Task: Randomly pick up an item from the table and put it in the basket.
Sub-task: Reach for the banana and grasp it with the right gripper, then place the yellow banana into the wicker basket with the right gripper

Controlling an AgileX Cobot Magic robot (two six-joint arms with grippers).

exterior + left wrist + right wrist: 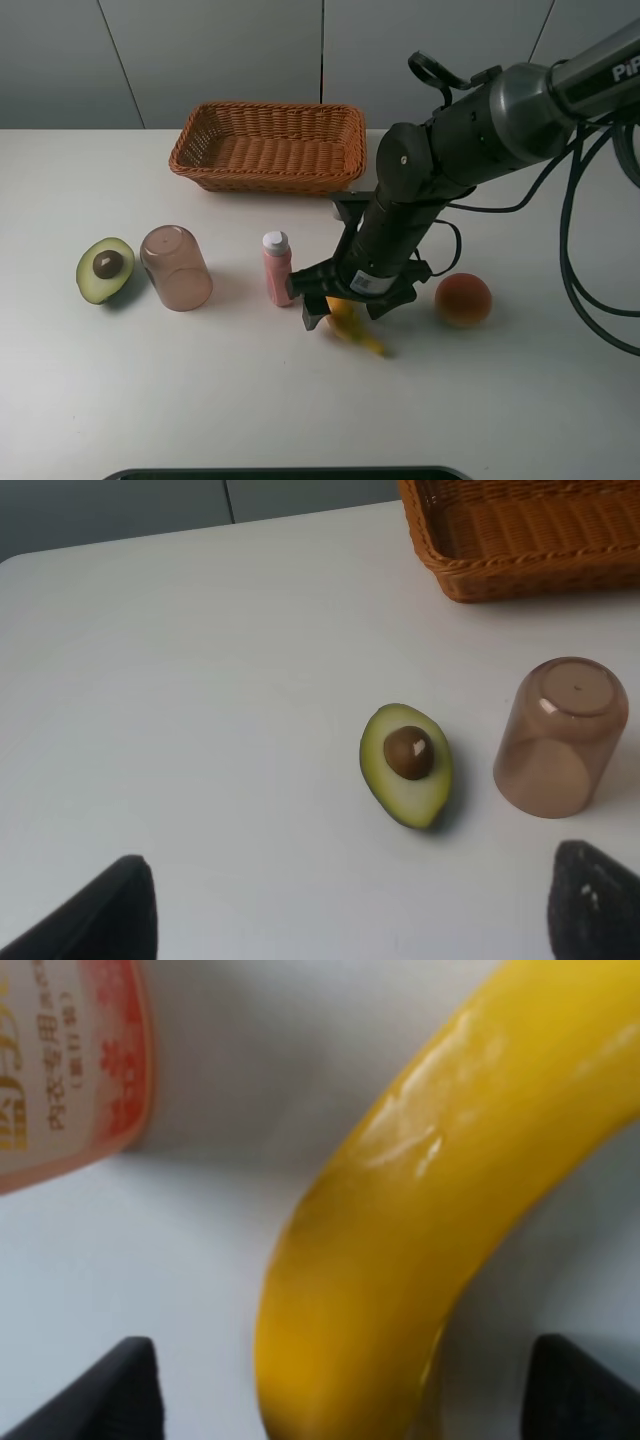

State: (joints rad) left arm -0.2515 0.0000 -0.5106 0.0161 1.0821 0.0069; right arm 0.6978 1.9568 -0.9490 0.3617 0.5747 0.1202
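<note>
Right gripper (345, 303) mine: jaws wide, straddling banana (430, 1190) lying on table (200, 400), nothing gripped. Risk: pink bottle (277, 268) just beside, finger may topple it. Glossy curve probably twists on closing.

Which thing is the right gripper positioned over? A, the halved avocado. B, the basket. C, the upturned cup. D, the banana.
D: in the right wrist view the banana lies between the fingertips of the open right gripper, next to the pink bottle.
</note>
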